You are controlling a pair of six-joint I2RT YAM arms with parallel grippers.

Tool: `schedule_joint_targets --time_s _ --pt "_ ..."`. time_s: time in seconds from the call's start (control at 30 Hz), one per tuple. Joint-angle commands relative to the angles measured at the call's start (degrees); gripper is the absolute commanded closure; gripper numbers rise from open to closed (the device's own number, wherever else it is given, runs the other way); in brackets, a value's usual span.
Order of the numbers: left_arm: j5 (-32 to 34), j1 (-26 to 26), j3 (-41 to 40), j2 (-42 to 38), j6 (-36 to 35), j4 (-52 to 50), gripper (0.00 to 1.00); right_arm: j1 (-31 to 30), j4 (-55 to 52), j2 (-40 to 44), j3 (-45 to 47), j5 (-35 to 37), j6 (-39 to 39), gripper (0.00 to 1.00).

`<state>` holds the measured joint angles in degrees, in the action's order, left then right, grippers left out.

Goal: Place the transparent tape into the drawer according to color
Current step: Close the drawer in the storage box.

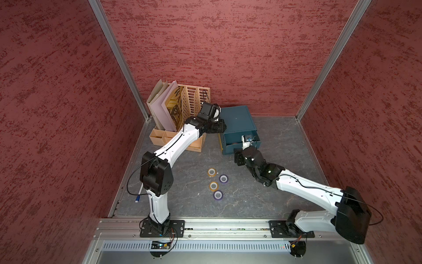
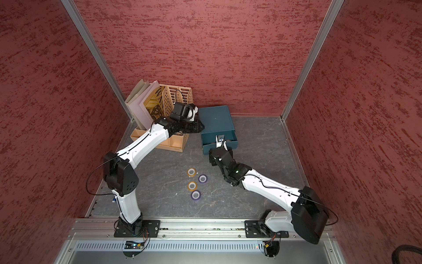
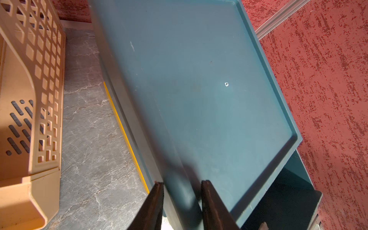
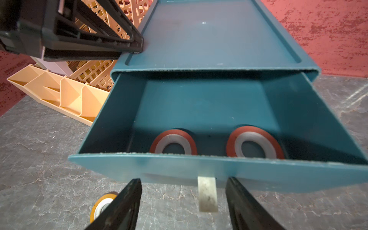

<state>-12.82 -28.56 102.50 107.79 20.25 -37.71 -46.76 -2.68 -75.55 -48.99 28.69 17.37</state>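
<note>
**Top views:** teal drawer chest (image 1: 237, 118) sits at the far end of the grey table (image 1: 187, 164), with its top drawer (image 1: 228, 149) pulled out toward 6 o'clock. The tan file organizer (image 1: 194, 100) is at the chest's 9–10 o'clock. The left gripper (image 1: 225, 125) is on the chest's 9 o'clock top edge. The right gripper (image 1: 244, 148) is at the drawer front, mostly hidden under its own wrist. Four rolls lie flat on the table at the right gripper's 7 o'clock, well apart from it, in a loose zigzag:
- orange-yellow tape roll (image 1: 211, 175)
- purple tape roll (image 1: 223, 182)
- second orange-yellow roll (image 1: 213, 189)
- second purple roll (image 1: 218, 199)

Both top views show the same layout.

**Left wrist:** the fingers (image 3: 155, 199) stand a narrow gap apart and straddle the chest's raised top rim. One is over the side wall, one over the recessed top. The rim fills the gap, and I can't tell whether they pinch it.

**Right wrist:** the fingers (image 4: 127, 199) are spread wide, holding nothing, just short of the drawer front. The silver pull (image 4: 207, 194) hangs between them, touching neither. Just past the fingertips, inside the open drawer, a red tape roll (image 4: 172, 139) and a second red roll (image 4: 254, 135) lie flat side by side against the front wall. One orange-yellow roll shows on the table beside a finger. The left gripper's tips rest on the chest's top front corner, organizer side.
</note>
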Motion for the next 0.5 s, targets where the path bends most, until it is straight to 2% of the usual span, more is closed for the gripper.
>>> schedule_joint_targets --time_s 0.0,0.47 --pt "-0.59 0.23 0.33 0.17 -1.04 -1.62 0.65 0.79 5.34 -1.80 -1.84 1.59 -2.09 0.27" --pt "-0.89 0.29 0.13 -0.39 -1.57 -1.84 0.66 3.59 16.29 -7.60 -3.30 0.12 -6.15 0.24"
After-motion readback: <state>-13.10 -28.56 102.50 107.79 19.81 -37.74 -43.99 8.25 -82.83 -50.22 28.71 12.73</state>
